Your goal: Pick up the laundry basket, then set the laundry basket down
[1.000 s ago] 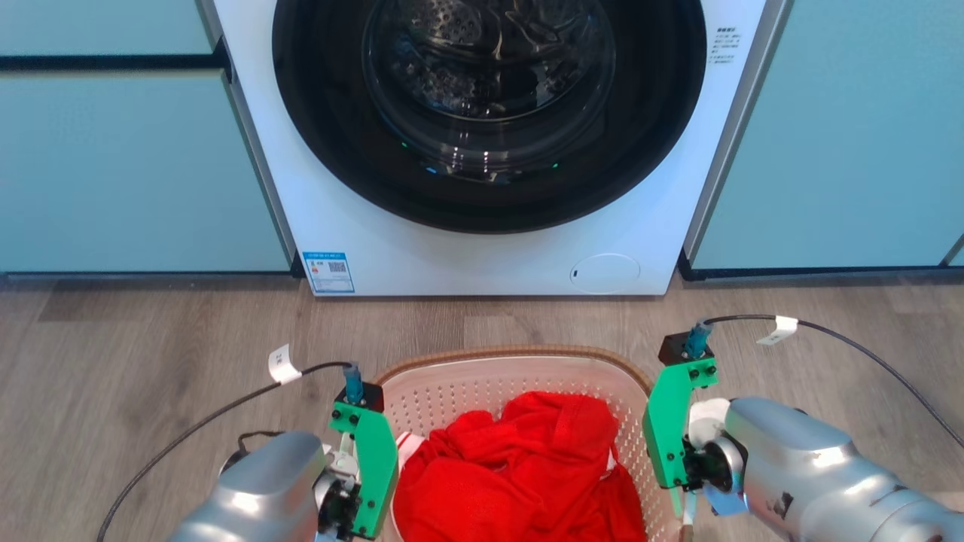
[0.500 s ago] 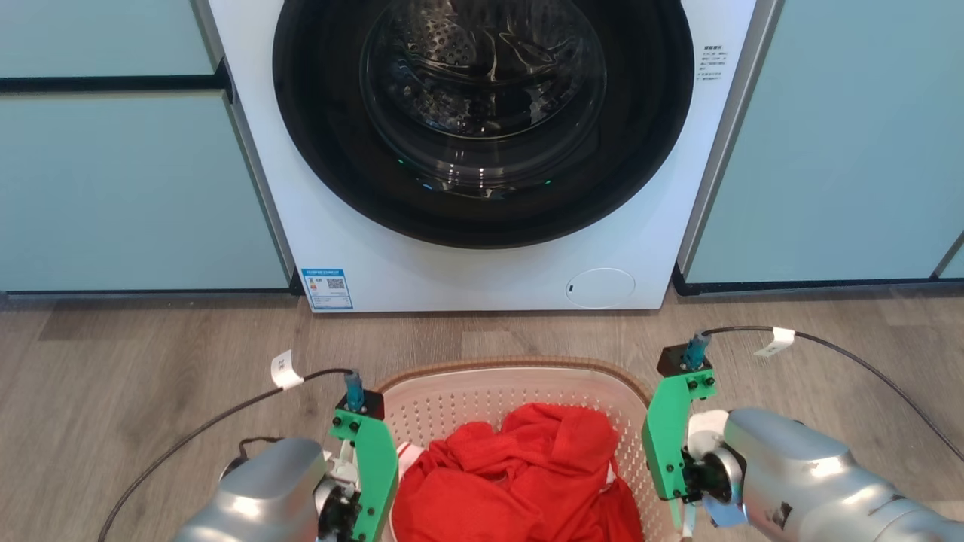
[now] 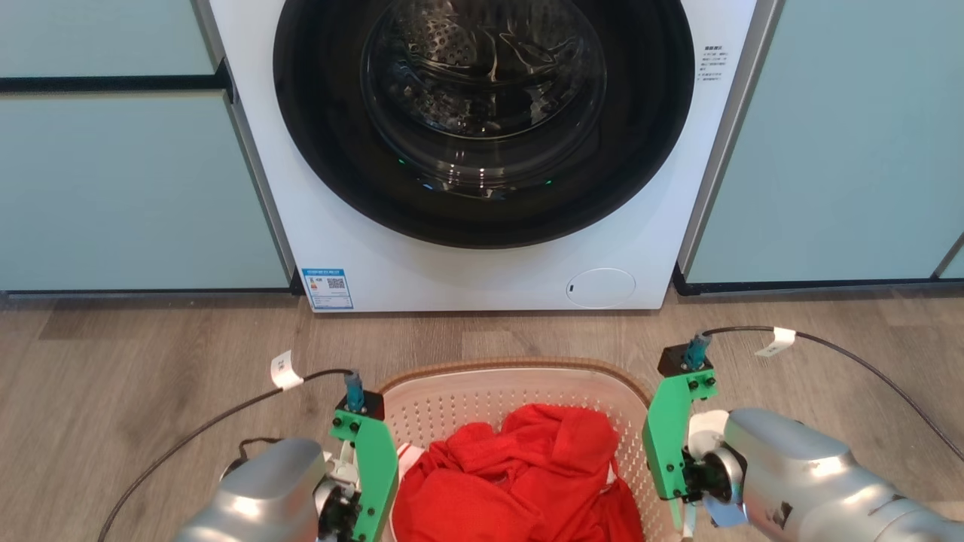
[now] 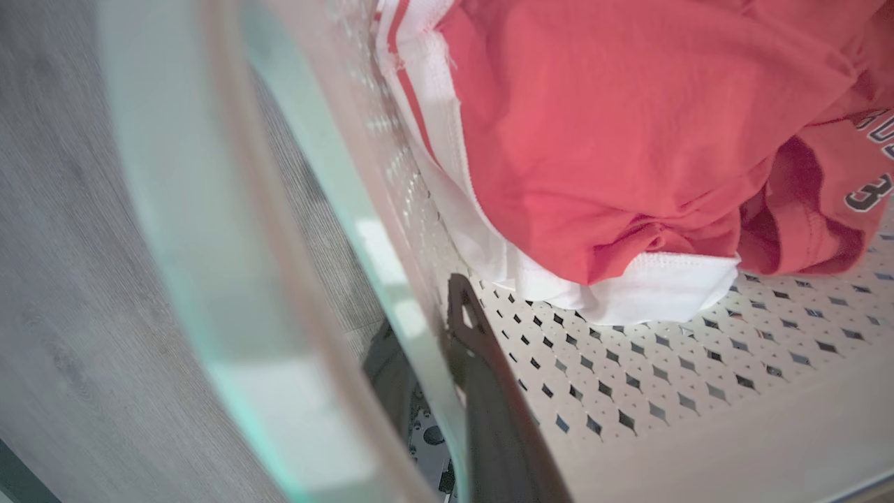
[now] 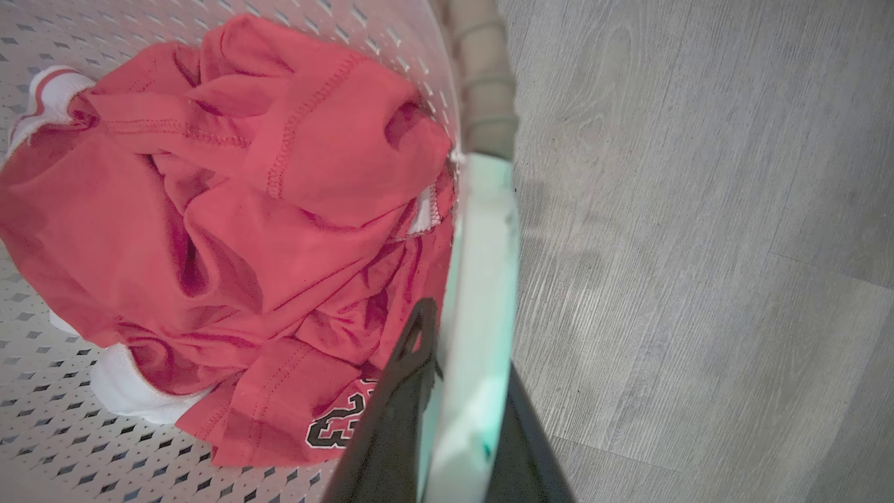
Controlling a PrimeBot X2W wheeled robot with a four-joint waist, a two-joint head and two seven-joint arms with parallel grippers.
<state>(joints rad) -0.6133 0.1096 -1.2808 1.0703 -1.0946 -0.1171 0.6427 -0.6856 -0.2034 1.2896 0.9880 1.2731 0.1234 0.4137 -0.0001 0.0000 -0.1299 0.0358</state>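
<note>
**A:** Start closest in. What is the left gripper (image 4: 419,314) doing?

**B:** It is pinched onto the left wall of the laundry basket (image 3: 512,376). 1 dark finger lies against the inside of the perforated wall. The other sits outside it, partly hidden by the blurred rim. The gap is only as wide as the wall.

**A:** And the right gripper (image 5: 464,349)?

**B:** It does the same on the basket's right side. Its 2 fingers hug the pale rim from either side, 1 inside and 1 outside, closed down to the rim's thickness.

**A:** What is in the basket?

**B:** A crumpled red garment (image 3: 520,482) with white trim fills the bottom. The right wrist view shows the printed number 23 on it, just beside the inner finger.

**A:** Where does the basket sit?

**B:** It is low between the 2 silver forearms, over the grey wood floor (image 3: 151,361). I cannot tell whether its base touches the boards. A black cable (image 3: 218,418) trails off past each side of it.

**A:** And beyond the basket?

**B:** A white washing machine (image 3: 482,278) stands straight behind it, apart from the brown rim, with its dark round door shut. Pale blue-green cabinets (image 3: 113,188) flank the machine on both sides.
</note>
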